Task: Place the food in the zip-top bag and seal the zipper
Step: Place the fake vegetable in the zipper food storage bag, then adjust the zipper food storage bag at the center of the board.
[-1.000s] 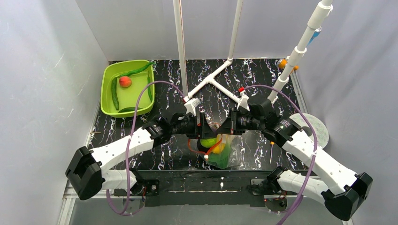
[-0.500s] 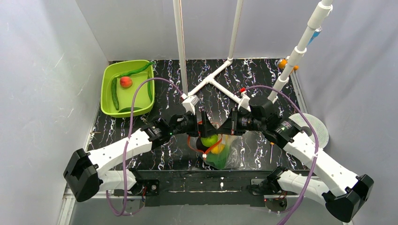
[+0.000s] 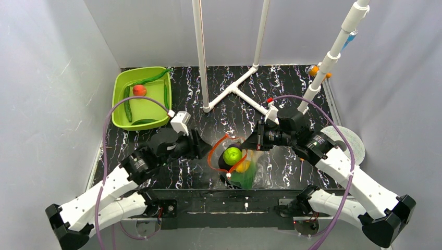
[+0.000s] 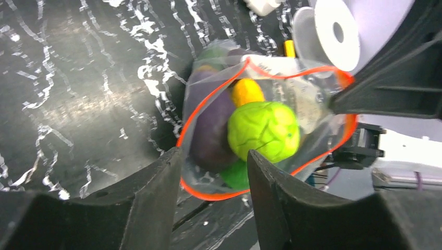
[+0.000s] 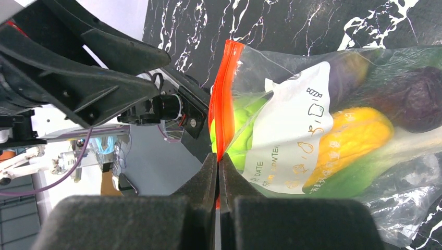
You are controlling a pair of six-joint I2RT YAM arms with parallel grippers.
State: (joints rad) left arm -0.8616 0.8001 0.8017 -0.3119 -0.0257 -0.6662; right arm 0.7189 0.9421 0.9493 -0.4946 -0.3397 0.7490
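The clear zip-top bag (image 3: 254, 172) lies near the table's front edge, its mouth open in a loop of red-orange zipper (image 3: 212, 155). Inside it are the lime-green fruit (image 3: 232, 155), a yellow piece (image 3: 243, 166), the dark eggplant (image 4: 208, 133) and the leafy green (image 3: 241, 178). My right gripper (image 3: 251, 141) is shut on the zipper strip (image 5: 223, 112) at the mouth's right end. My left gripper (image 3: 200, 146) is open and empty just left of the mouth; its jaws (image 4: 215, 156) frame the bag's rim. A red-orange fruit (image 3: 138, 90) and long green pods (image 3: 127, 104) lie in the green tray (image 3: 120, 83).
A white pipe frame (image 3: 232, 89) stands behind the bag. A small orange-handled screwdriver (image 3: 302, 167) lies right of the bag. A white round disc (image 3: 348, 136) sits at the right edge. An orange object (image 3: 313, 70) is at the far right.
My left arm has pulled back to the left, away from the bag's mouth. The mouth now hangs open in a loop. The right gripper has kept its hold.
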